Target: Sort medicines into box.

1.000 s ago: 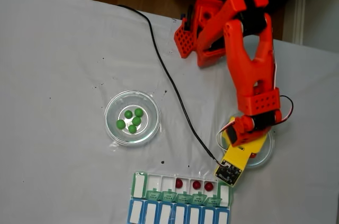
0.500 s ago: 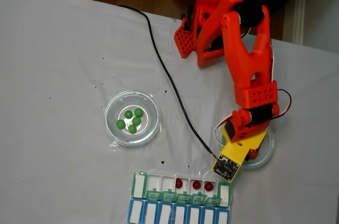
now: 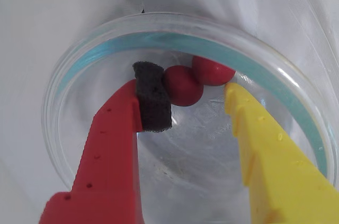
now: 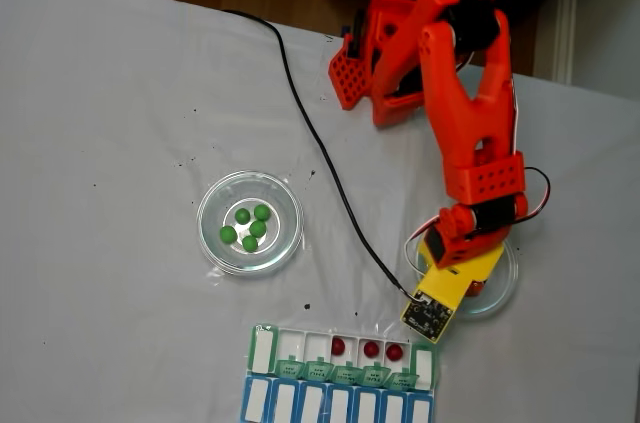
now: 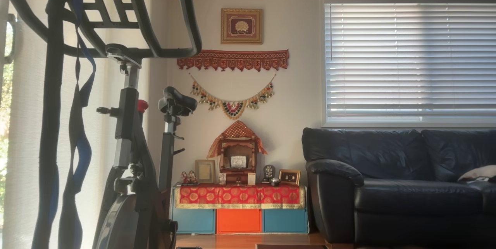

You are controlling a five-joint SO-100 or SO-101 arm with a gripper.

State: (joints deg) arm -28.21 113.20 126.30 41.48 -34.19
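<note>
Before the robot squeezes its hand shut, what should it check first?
1. Hand open: ok, there is a wide gap between the red finger and the yellow finger.
2. A red ball between the fingers: ok, it sits beside the black pad.
3. Just one ball in the gap: not ok, a second red ball touches the first.
4. Hand down inside the glass dish: ok.
5. Free slots in the pill box: ok, three hold red balls and others look open and empty.
6. Pad touching the ball: yes.
</note>
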